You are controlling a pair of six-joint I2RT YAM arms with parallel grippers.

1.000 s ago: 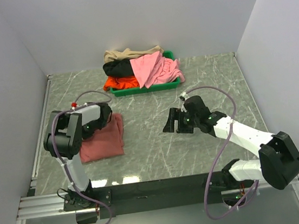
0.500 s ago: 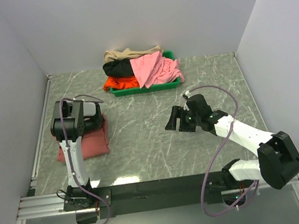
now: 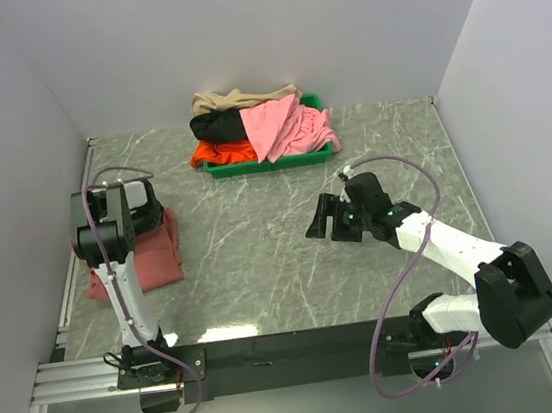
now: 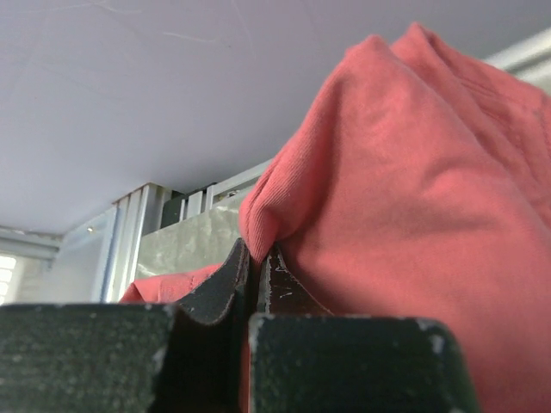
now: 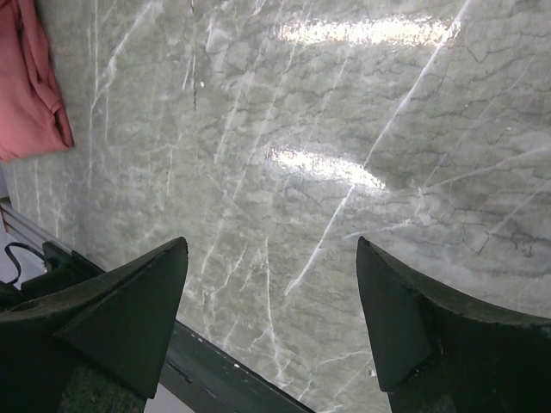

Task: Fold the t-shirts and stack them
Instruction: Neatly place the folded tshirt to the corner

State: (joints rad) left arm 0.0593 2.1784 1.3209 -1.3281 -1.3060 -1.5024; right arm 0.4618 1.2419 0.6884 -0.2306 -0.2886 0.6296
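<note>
The folded dusty brick-red t-shirt (image 3: 147, 260) lies at the table's left edge. My left gripper (image 3: 128, 217) is shut on a fold of it; in the left wrist view the jaws pinch the red cloth (image 4: 413, 189) tight. My right gripper (image 3: 316, 224) is open and empty over bare table at centre right; its view shows a corner of the red shirt (image 5: 30, 86) far off. The green tray (image 3: 269, 162) at the back holds the light pink t-shirt (image 3: 281, 127), the black one (image 3: 216, 125), the orange-red one (image 3: 219, 154) and the tan one (image 3: 233, 99) in a loose heap.
White walls close in the table on the left, back and right. A metal rail (image 3: 74, 282) runs along the left edge next to the red shirt. The black base bar (image 3: 293, 345) spans the near edge.
My left gripper has dragged the red shirt to the left, from near left-centre to the table's left edge. My right gripper has barely moved.
</note>
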